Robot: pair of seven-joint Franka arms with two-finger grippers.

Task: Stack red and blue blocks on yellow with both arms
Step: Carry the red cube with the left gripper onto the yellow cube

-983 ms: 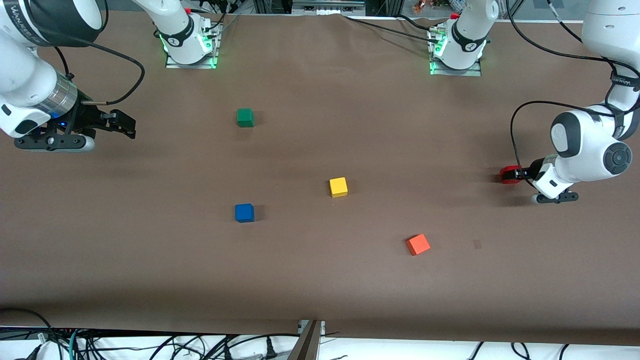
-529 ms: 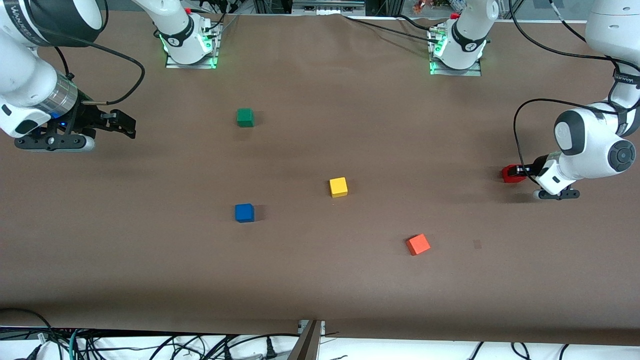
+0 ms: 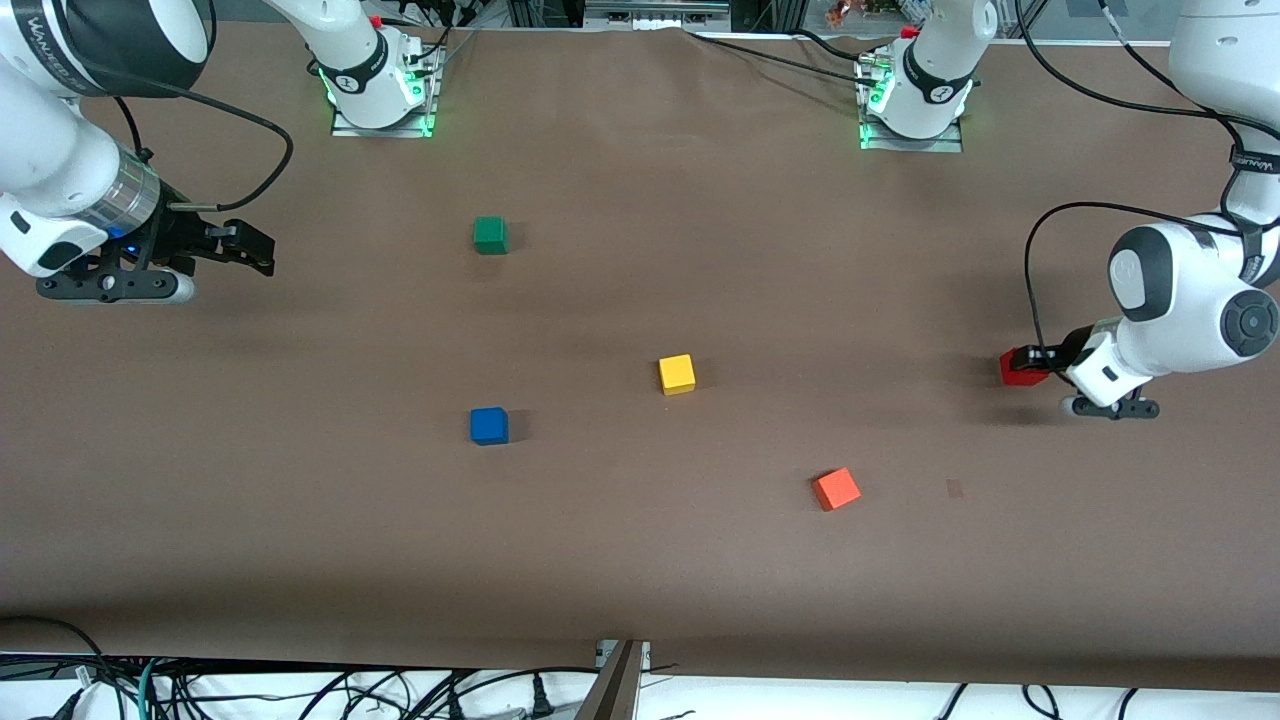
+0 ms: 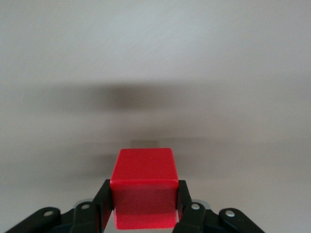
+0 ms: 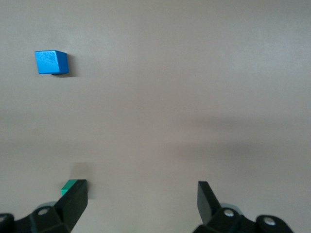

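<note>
The left gripper [image 3: 1030, 362] clamps the red cube [image 3: 1018, 369] above the desk [image 3: 640, 560], at three o'clock of the yellow cube [image 3: 677, 374]. The right gripper [image 3: 255, 252], fingers spread (empty), waits. Blue cube [image 3: 489, 425] untouched; nothing stacked yet.

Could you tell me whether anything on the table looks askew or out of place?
Only the matte orange-red cube stands out: it sits turned at an angle, while the blue, yellow and green cubes lie roughly square to the table edge.

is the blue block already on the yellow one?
No, the blue block sits alone on the table, apart from the yellow block, toward the right arm's end.
</note>
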